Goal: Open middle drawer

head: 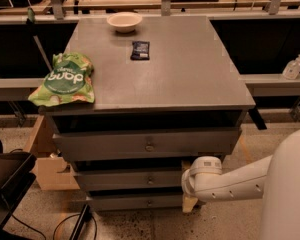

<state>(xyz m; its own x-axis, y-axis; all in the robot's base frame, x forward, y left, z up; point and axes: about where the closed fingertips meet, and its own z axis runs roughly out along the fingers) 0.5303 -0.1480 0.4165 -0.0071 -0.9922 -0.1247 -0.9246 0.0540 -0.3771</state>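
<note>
My jaws sit low at the right end of the middle drawer [135, 180], partly hidden from me behind my own white wrist [202, 176]. Only narrow dark gaps part that front from the top drawer [105, 145] above and the bottom drawer [135, 202] below, so there is little room to slip in over or under it. Its small centre knob [150, 180] has nothing in front of it. The floor [140, 228] before the cabinet is open, save a cable [65, 224] at the left. A cardboard box [50, 171] crowds the cabinet's left side, and one of my tan fingers shows just under my wrist.
</note>
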